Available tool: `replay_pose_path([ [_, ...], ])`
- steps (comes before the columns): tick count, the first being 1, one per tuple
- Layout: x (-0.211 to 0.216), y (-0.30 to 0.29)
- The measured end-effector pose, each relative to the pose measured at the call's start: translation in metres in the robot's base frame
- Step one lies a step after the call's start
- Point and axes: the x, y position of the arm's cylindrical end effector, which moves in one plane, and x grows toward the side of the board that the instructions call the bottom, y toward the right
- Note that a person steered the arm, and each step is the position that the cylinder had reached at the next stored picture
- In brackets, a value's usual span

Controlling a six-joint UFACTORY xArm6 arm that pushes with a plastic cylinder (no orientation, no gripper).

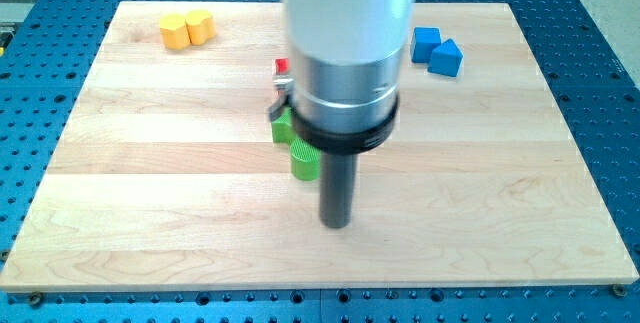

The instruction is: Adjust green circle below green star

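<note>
The green circle (pixel 304 160) sits near the board's middle, partly hidden behind the rod. The green star (pixel 282 127) lies just above and slightly left of it, touching or nearly touching, mostly hidden by the arm's body. My tip (pixel 336 224) rests on the board below and to the right of the green circle, a short gap away from it.
A red block (pixel 281 65) peeks out left of the arm above the green star. Two yellow blocks (pixel 187 29) sit at the top left. Two blue blocks (pixel 438 50) sit at the top right. The wooden board (pixel 150 213) lies on a blue perforated table.
</note>
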Motion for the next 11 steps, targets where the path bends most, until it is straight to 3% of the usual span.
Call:
replay_pose_path([
  [4, -0.051, 0.004],
  [11, -0.057, -0.023],
])
